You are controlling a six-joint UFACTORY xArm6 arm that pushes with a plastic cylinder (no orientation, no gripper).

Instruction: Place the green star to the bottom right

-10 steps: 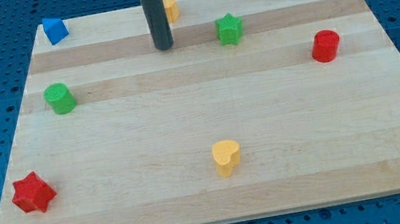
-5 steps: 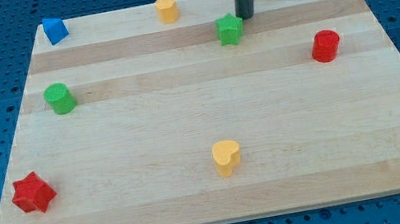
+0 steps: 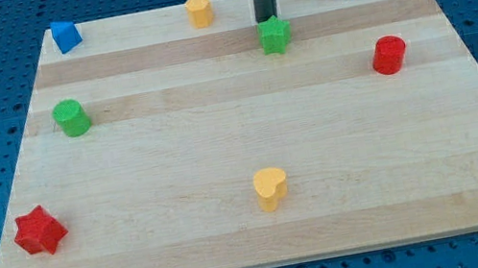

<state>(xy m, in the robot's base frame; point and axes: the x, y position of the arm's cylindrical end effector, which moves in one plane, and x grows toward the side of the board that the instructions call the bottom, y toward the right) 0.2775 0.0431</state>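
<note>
Green star [image 3: 275,34]: upper middle of the worktop [image 3: 241,143], far from the bottom right.
My tip [image 3: 267,18]: touching the star's top-left side.
Hand: none, bare rod.
Push: toward bottom right.

No readable text

Neither the wooden surface [image 3: 241,143], the coloured blocks, nor the dark rod carries any legible letters, numbers, labels or brands.

My tip [image 3: 269,20] touching green star's top-left side.

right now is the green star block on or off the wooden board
On: the green star block sits flat on the wooden board, near its top edge, my tip touching its top-left side.
</note>
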